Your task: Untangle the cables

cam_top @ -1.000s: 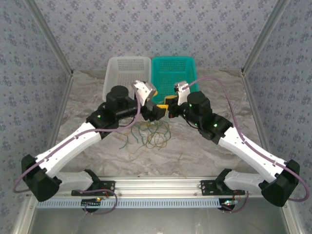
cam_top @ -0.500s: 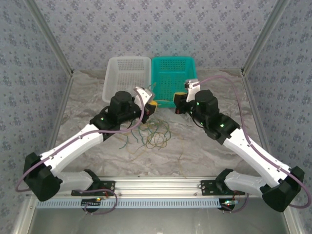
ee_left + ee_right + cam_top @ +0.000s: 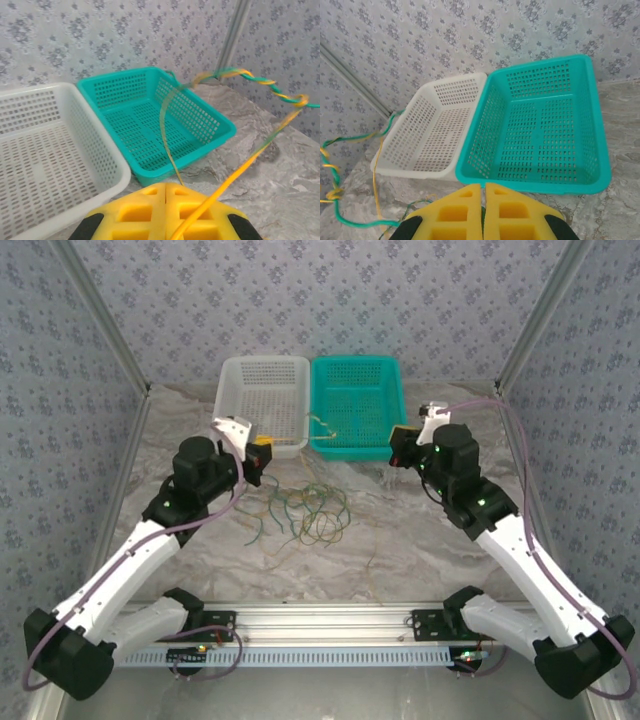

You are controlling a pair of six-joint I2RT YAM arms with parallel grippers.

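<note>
The cables [image 3: 312, 512] lie as a loose heap of dark green and yellow-tan loops on the marble table, between the arms. My left gripper [image 3: 264, 450] is shut on a yellow cable [image 3: 260, 150] that runs off to the right. That cable meets a twisted green and yellow stretch [image 3: 250, 77] hanging in the air over the teal basket [image 3: 150, 130]. My right gripper [image 3: 398, 440] is shut on a green cable; a sliver of green shows between its yellow fingers [image 3: 465, 210]. A green strand [image 3: 350, 137] trails to the left.
A white basket [image 3: 262, 361] and a teal basket [image 3: 355, 361] stand side by side at the back, both without cables inside. One yellow strand [image 3: 372, 560] reaches toward the near rail. Patterned walls close in the sides.
The two grippers, close together over the heap a second ago, have drawn apart to left and right. The left one has shut, and a strand now stretches between them.
</note>
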